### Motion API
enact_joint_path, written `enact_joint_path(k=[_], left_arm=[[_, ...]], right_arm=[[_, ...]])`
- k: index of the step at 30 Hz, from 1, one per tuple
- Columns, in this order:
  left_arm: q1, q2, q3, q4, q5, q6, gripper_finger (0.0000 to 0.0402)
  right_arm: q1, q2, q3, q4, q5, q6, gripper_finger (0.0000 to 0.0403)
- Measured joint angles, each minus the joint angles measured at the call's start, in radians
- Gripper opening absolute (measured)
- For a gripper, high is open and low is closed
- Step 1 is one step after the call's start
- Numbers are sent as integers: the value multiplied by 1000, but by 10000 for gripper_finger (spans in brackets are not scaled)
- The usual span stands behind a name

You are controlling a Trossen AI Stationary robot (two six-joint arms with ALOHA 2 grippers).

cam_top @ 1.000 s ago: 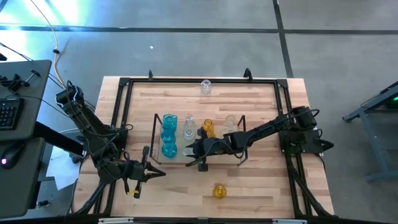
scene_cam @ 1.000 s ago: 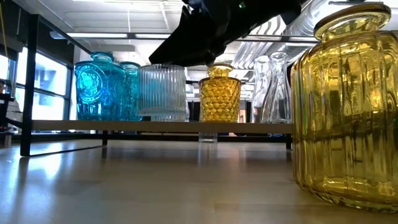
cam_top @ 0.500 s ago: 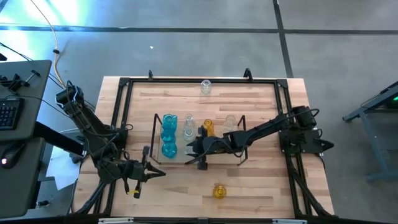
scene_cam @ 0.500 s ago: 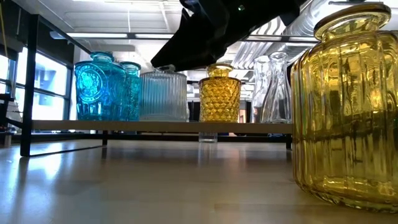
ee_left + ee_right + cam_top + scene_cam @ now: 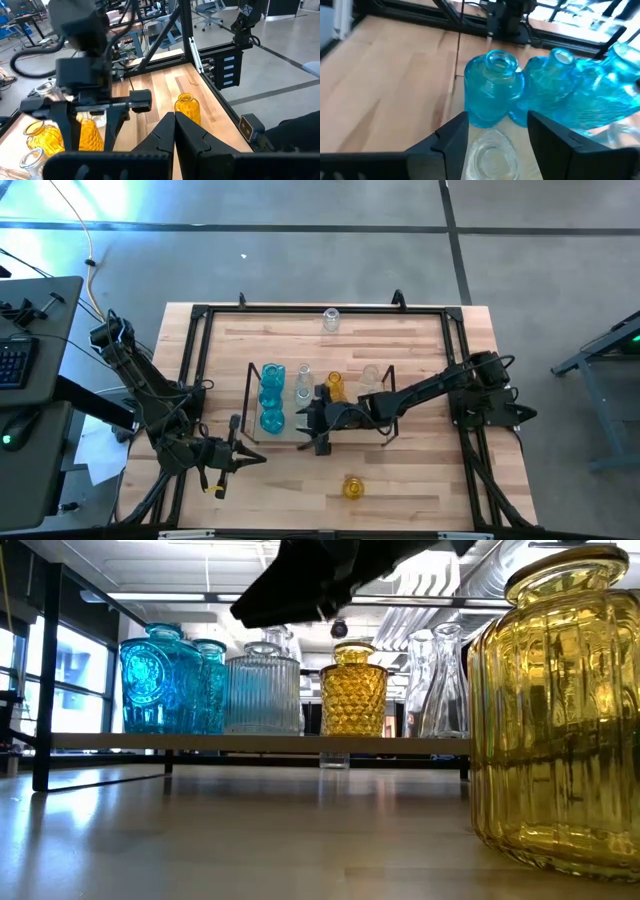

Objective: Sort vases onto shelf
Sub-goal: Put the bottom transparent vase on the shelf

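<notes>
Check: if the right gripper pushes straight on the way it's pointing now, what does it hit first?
Most likely the nearest blue vase, dead ahead of the open right gripper. A clear vase sits low between its fingers, seemingly just released. Depth is uncertain.

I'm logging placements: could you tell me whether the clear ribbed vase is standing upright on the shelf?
Upright: the clear ribbed vase stands level on the shelf, its neck pointing up, beside the blue vases.

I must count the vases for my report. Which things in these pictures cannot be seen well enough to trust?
- Low view: yellow vase is cut by the edge and hides the shelf's right end.
- High view: right gripper covers one vase.
- Right wrist view: clear vase is cut by the edge; blue vases overlap.
</notes>
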Motion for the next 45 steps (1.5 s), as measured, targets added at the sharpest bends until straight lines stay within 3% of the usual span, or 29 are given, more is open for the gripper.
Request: enact_joint_path(k=[6,11,17,33,38,45], left_arm=[[0,0,0,0,0,1,0],[0,0,0,-1,0,15,0],[0,0,0,-2,0,-7,0],[-5,0,0,-4,0,-2,0],[-5,0,0,-5,6,-1,0],[-5,0,0,-12,8,0,0]], right_arm=[[75,0,96,-231,70,-7,162],[107,0,100,-352,51,75,94],[78,30,100,-354,41,91,8],[69,56,115,-369,37,142,16],[148,42,238,-566,54,205,16],[290,45,435,-919,76,433,22]])
